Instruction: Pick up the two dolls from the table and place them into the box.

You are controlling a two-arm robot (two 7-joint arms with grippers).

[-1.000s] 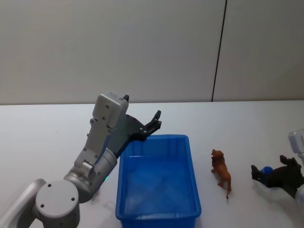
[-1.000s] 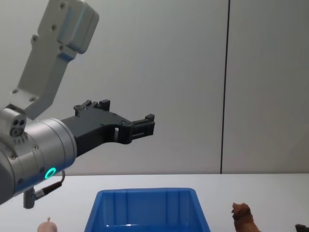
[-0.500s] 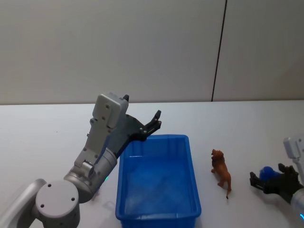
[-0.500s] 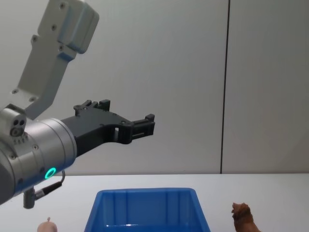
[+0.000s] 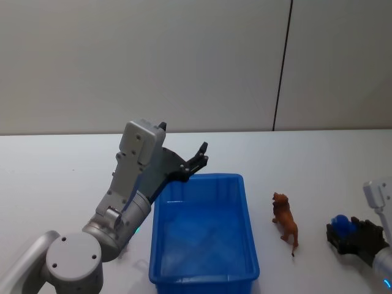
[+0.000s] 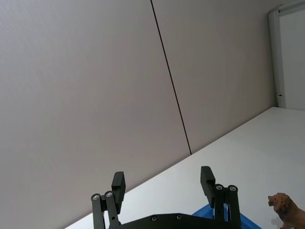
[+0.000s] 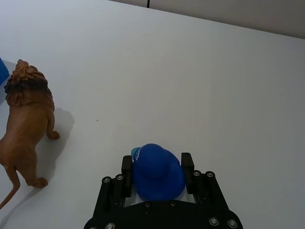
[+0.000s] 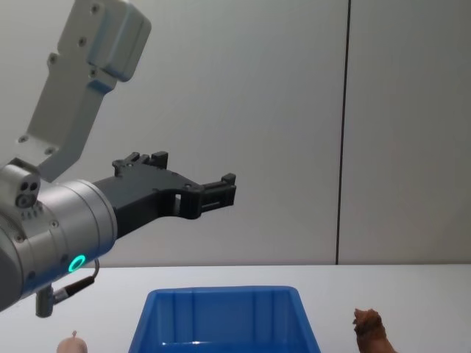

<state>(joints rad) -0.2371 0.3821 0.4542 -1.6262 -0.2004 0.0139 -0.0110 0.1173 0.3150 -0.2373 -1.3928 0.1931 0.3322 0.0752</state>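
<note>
The lion (image 7: 24, 119) is reddish-brown with a darker mane and a thin tail. It stands on all four legs on the table (image 7: 200, 71). It is off to the box-side of the right gripper (image 7: 157, 160), clear of the fingers (image 7: 187, 164), with bare white tabletop in between.

Those fingers pinch a blue lump (image 7: 157, 174), one pressed against each flank. Ahead of their tips the table runs open to its far edge.

The pink doll (image 8: 72, 343) is small, pale and rounded, with a nub on top. It sits on the table far below the left gripper (image 5: 204, 153), off the box's left wall.

The left fingers (image 6: 206, 177) are spread wide with nothing between them. They are held high in the air over the far rim of the box (image 5: 245, 220), a bright blue bin with ribbed, sloping walls. In front of them there is air up to the grey wall (image 8: 280, 110).
</note>
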